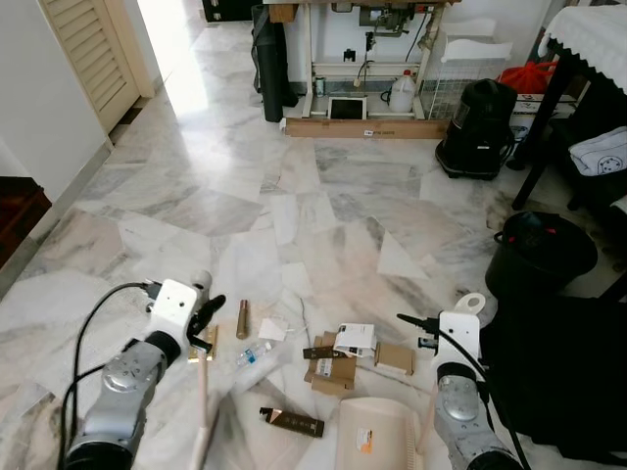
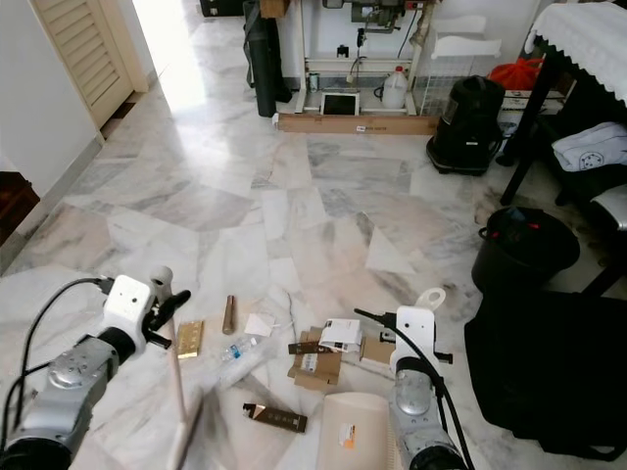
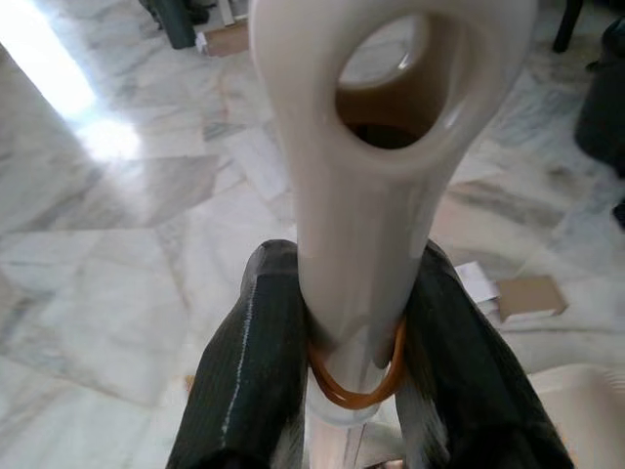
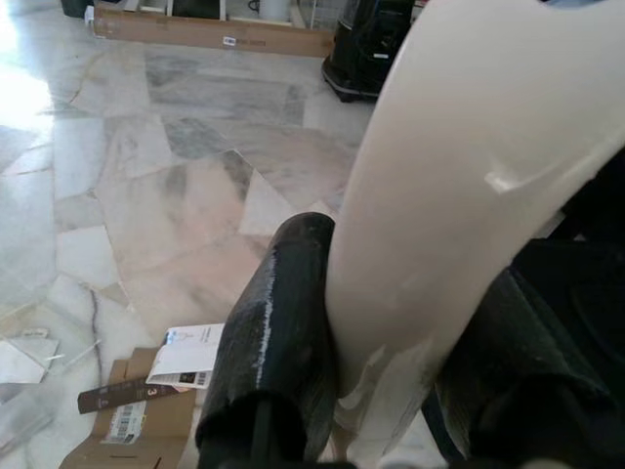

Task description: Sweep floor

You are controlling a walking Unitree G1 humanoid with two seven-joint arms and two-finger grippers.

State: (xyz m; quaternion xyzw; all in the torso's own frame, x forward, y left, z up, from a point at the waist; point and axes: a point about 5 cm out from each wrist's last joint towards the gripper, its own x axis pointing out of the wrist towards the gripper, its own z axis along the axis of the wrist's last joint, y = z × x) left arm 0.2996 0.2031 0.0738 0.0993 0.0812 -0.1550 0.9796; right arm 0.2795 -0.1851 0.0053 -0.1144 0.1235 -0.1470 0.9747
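Note:
My left gripper (image 1: 208, 318) is shut on a cream broom handle (image 3: 381, 147), whose shaft (image 1: 203, 401) runs down toward the floor at the lower left. Black fingers (image 3: 249, 371) press both sides of the handle just below its hang hole. My right gripper (image 4: 391, 371) is shut on the cream dustpan handle (image 4: 459, 195), and the dustpan's tray (image 1: 377, 436) rests on the floor in front of me. Litter lies between the arms: cardboard pieces (image 1: 338, 367), a plastic bottle (image 1: 253, 354), a gold tube (image 1: 242, 318) and a brown wrapper (image 1: 292, 421).
A black bin (image 1: 539, 255) and a black bag (image 1: 558, 372) stand to the right. Further back are a black vacuum (image 1: 477, 127), a long cardboard box (image 1: 362, 127) under a table, and a dark table leg (image 1: 544, 127). A louvred door (image 1: 93, 49) is far left.

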